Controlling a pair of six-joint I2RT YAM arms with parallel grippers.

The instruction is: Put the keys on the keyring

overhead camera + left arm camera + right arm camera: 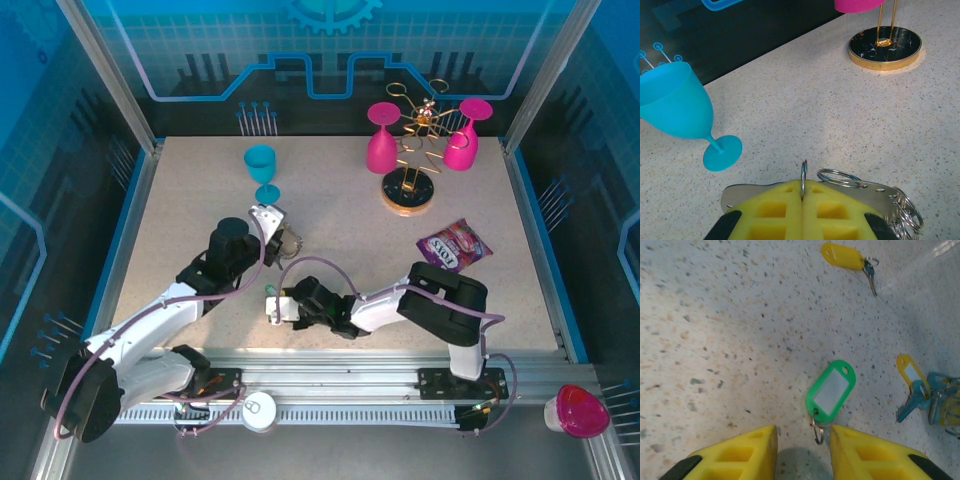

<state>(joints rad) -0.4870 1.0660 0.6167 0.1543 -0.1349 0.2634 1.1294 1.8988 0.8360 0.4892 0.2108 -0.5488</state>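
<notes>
R tool halfway apart, straddling green key on worktop, nothing gripped yet. L tool clamped on keyring. Step: pick key; nxt pinch, lift, thread.

Left arm runs up-table from its base at lower left, elbow bent, dark wrist raised. Left gripper points away from the bases; its yellow pads are pressed flat together, with a thin loop of the keyring pinched upright in the seam. Right arm folds low and stretches leftward along the near table, right gripper aimed left and down close to the surface, its yellow fingers standing apart with a plain gap between them.
</notes>
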